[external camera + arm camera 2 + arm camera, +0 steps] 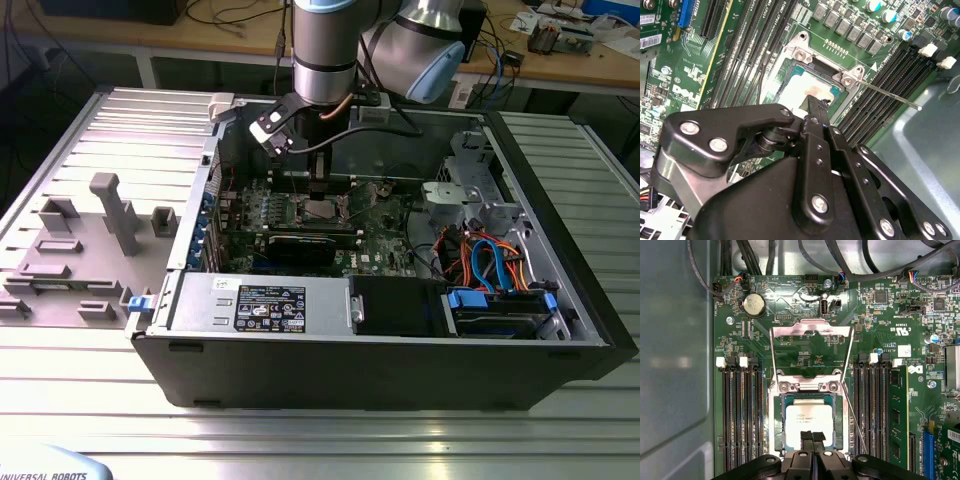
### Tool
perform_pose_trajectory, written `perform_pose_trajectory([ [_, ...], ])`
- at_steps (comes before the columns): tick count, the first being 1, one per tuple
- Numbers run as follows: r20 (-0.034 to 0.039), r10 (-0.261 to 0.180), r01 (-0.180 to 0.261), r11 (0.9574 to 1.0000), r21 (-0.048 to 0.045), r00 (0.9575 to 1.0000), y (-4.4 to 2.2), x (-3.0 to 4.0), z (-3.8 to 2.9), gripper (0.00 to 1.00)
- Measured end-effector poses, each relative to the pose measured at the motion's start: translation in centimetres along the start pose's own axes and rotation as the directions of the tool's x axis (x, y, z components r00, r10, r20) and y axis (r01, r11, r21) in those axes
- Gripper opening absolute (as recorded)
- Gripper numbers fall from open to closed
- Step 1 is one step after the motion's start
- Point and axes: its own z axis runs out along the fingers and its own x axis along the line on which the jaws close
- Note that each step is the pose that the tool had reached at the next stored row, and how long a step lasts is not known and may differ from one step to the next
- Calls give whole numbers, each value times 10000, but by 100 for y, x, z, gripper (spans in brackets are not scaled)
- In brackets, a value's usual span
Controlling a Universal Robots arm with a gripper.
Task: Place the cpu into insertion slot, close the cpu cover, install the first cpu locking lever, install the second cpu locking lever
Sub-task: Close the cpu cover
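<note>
The cpu (809, 416) lies flat in the insertion slot (778, 420) on the green motherboard, its silver top facing up. The cpu cover (810, 329), a silver frame with a big window, is swung open away from the socket. One thin locking lever (856, 422) stands loose along the socket's side, and it also appears as a rod (890, 96) in the second wrist view. My gripper (812, 436) is shut, its black fingertips together right over the chip's edge with nothing between them. In the exterior view the gripper (318, 188) reaches down into the open computer case above the socket (320, 210).
Rows of black memory slots (740, 410) flank the socket on both sides. A black graphics card (300, 245), the power supply (260, 300) and a drive bay with blue and orange cables (490, 262) crowd the case. Grey fixtures (110, 215) stand on the table at the exterior view's left.
</note>
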Motion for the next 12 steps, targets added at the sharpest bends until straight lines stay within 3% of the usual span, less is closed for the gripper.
perform_pose_trajectory([
  [12, 2, -1, 1, 10000, 67, 10000, 16, 1, -12, 11],
])
